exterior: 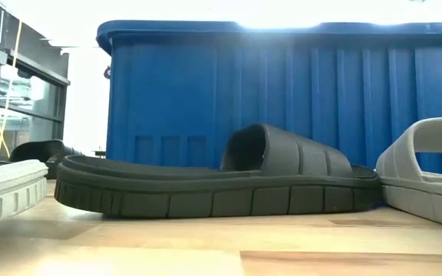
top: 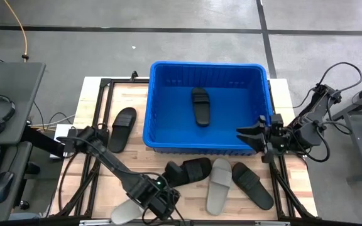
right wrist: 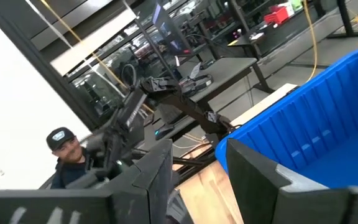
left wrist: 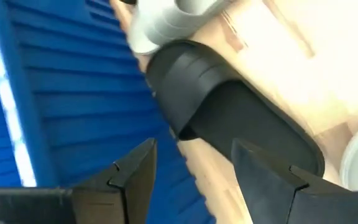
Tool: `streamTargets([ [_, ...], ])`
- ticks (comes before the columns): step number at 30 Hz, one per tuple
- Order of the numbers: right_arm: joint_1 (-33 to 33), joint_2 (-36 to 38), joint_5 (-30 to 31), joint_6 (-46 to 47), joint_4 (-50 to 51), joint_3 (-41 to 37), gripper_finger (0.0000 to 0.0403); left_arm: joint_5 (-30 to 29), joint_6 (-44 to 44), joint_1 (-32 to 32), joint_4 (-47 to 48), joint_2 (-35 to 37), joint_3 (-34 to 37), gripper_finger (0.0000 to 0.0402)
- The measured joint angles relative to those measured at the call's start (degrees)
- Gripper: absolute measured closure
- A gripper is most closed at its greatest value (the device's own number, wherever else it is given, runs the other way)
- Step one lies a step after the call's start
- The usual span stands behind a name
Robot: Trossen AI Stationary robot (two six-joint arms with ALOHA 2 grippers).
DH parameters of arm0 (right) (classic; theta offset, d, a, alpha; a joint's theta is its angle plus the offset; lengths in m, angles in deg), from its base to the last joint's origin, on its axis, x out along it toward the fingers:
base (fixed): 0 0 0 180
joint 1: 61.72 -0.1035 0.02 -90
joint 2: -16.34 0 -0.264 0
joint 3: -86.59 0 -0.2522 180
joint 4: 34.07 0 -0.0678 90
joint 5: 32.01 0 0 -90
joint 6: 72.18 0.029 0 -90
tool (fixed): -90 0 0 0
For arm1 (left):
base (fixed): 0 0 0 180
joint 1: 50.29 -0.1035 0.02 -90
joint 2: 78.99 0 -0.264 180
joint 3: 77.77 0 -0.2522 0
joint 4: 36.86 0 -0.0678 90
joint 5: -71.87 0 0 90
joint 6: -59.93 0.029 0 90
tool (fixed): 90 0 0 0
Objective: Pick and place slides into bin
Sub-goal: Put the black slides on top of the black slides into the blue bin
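The blue bin (top: 207,145) stands at the table's far middle, with one black slide (top: 200,105) lying on its floor. Three slides lie side by side on the table near the bin's front: a black one (top: 190,171), a light grey one (top: 220,184) and another black one (top: 251,184). My left gripper (top: 170,190) hovers open at the near edge, its fingers (left wrist: 135,177) just short of the nearest black slide (left wrist: 229,118) and touching nothing. My right gripper (top: 244,138) is open and empty at the bin's near right corner (right wrist: 303,143).
A black slide (top: 122,129) lies left of the bin, and a light grey slide (top: 127,210) lies at the near left edge beside my left arm. In the low view the black slide (exterior: 213,180) rests sole-down before the bin wall (exterior: 282,84). A person (right wrist: 64,152) is beyond the table.
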Motion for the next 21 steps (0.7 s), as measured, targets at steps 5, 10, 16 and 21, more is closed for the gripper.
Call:
streamTargets([
  [5,0.01,0.00,1.68,-0.10,-0.01,0.00,0.0263,0.18,-5.02,-0.04,3.72,4.73,0.02,0.0204],
  [10,0.02,0.00,3.05,-0.08,-0.02,0.00,0.0263,-2.80,-7.09,0.46,-0.28,12.59,6.89,0.0204],
  [16,0.02,0.00,4.65,0.53,-0.02,0.00,0.0263,-5.64,-5.45,2.71,-13.70,24.55,24.38,0.0204],
  [21,0.02,0.00,6.82,0.47,-0.02,0.00,0.0263,-4.47,0.36,2.91,-26.06,27.48,32.99,0.0204],
])
